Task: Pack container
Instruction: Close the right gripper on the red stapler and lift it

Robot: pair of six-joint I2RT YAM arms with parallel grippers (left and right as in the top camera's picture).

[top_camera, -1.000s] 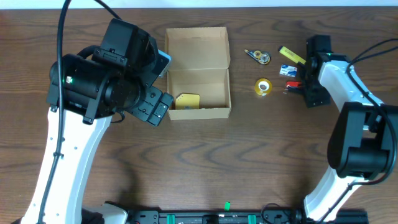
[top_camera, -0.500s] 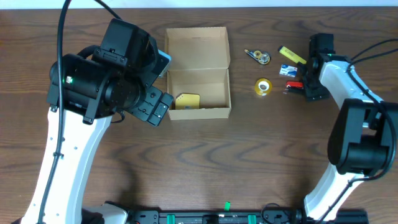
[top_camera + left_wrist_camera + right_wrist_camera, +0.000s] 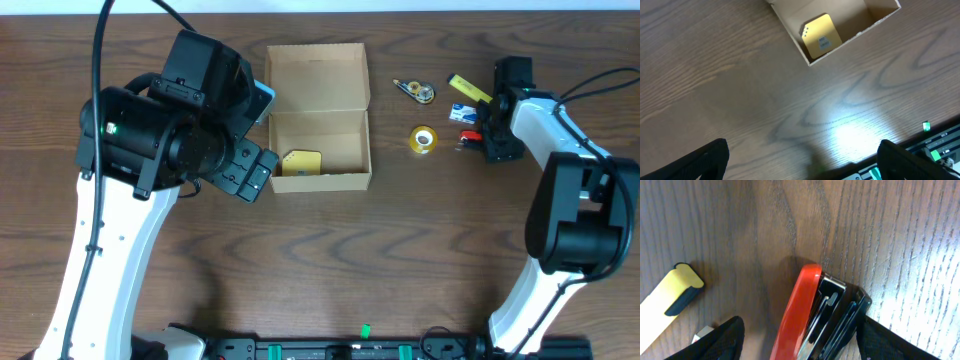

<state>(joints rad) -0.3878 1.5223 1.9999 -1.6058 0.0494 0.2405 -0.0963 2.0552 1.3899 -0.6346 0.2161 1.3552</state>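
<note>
Right gripper (image 3: 805, 341), jaws apart, straddles the red stapler (image 3: 801, 297); best centred, then squeezed across its long sides. Left gripper (image 3: 802, 159) gapes left of the box (image 3: 320, 182).

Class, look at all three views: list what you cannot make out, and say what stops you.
- Left wrist: the print on the yellow item in the container is too small to read.
- Right wrist: the red stapler is cut off by the bottom edge.
- Overhead: the blue-and-white item is too small to identify.
</note>
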